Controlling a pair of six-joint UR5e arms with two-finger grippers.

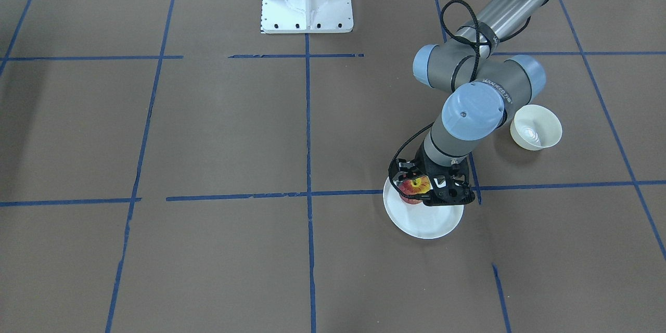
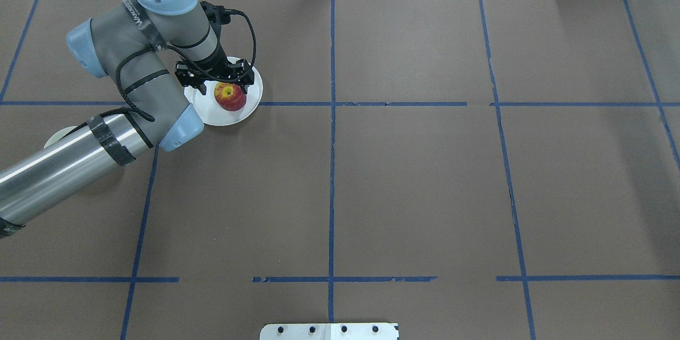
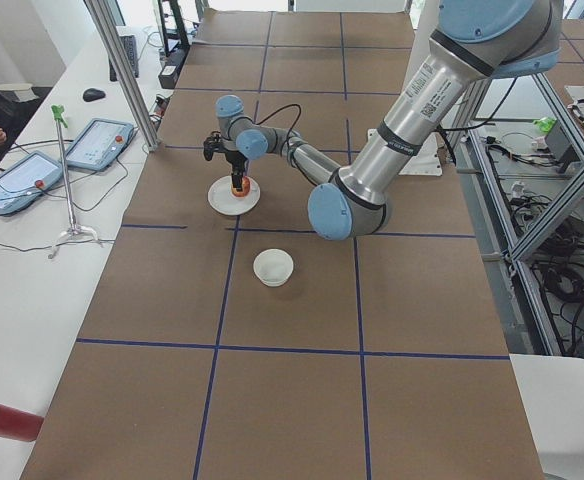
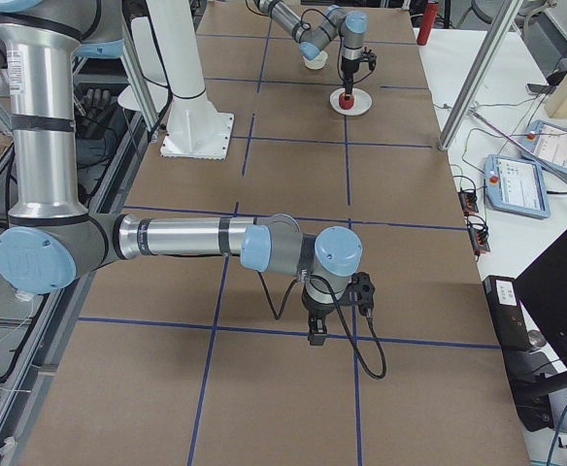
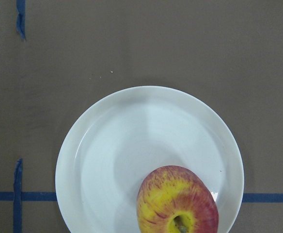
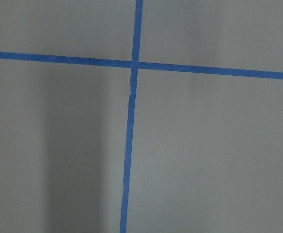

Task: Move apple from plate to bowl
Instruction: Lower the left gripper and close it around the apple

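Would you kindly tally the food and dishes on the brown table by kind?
Apple: 1
Plate: 1
Bowl: 1
Total: 3

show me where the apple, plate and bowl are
apple (image 2: pixel 231 99): overhead exterior view, on its red side
plate (image 5: pixel 132 131): left wrist view, on the bare flat middle
bowl (image 1: pixel 536 129): exterior front-facing view, on the glossy inside

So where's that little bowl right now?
In the front-facing view the bowl stands empty at right, apart from the plate, on the robot's left beside its left arm.
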